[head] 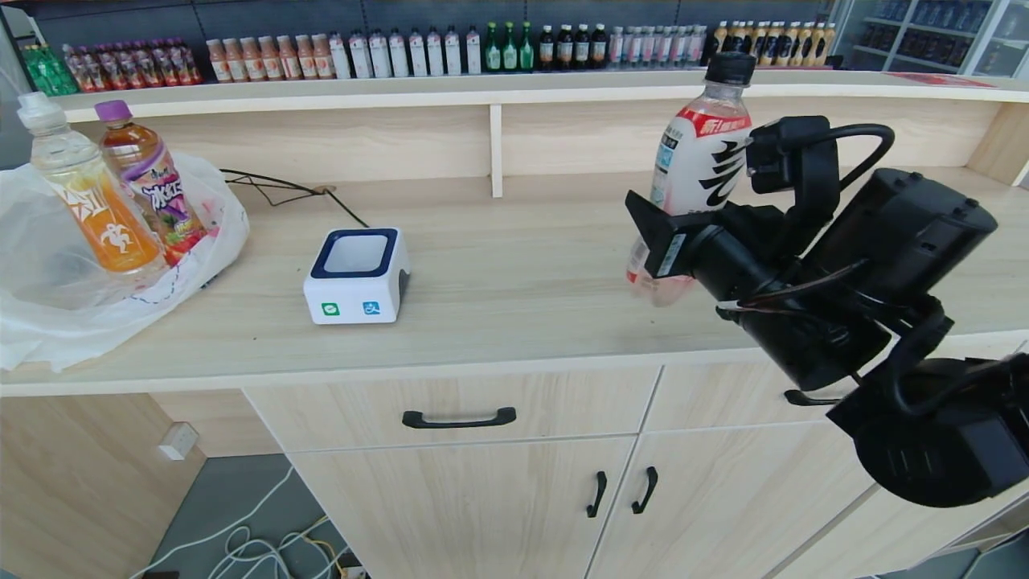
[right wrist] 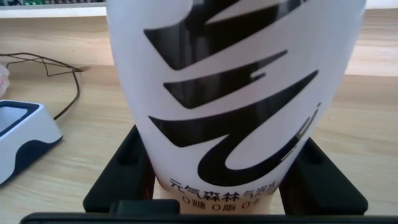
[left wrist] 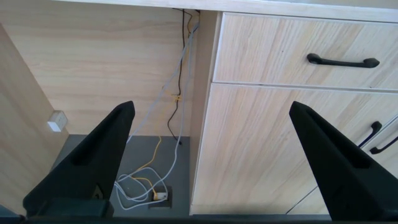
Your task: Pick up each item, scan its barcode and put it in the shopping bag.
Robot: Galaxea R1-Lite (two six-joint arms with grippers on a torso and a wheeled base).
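Observation:
My right gripper (head: 671,241) is shut on a clear bottle (head: 698,161) with a white label, black brush strokes and a black cap; it is upright and lifted just above the counter at the right. In the right wrist view the bottle (right wrist: 233,93) stands between the black fingers (right wrist: 121,171). The white scanner (head: 357,275) with a blue-rimmed window sits mid-counter, to the left of the bottle. At the far left a white plastic shopping bag (head: 48,297) holds an orange bottle (head: 88,189) and a purple-capped bottle (head: 153,181). My left gripper (left wrist: 211,162) hangs open below the counter, facing the cabinet.
The wooden counter (head: 522,273) has a raised back ledge with a divider (head: 496,149). A black cable (head: 281,189) runs behind the scanner. Rows of bottles line the shelf (head: 450,48) behind. Drawer and door handles (head: 458,418) are below the counter; cables lie on the floor (left wrist: 146,186).

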